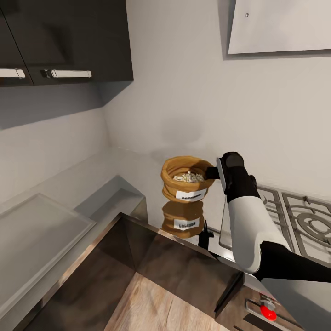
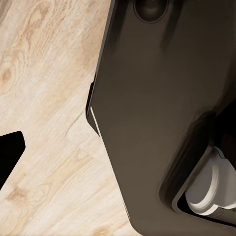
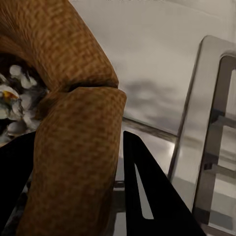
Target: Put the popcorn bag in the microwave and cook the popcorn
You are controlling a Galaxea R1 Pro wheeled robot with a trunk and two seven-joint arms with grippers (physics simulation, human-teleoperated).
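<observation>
The right gripper (image 3: pixel 81 196) pinches the rolled rim of the squat tan-brown burlap popcorn bag (image 1: pixel 186 181), one finger inside its mouth and one outside. The bag stands upright above the glossy grey steel countertop (image 1: pixel 156 250), near its back edge beside the gas hob (image 1: pixel 294 220).

Pale grey walls (image 1: pixel 184 82) meet in a corner beneath dark upper cabinets (image 1: pixel 64 41), above a light wood-plank floor (image 1: pixel 147 308).
</observation>
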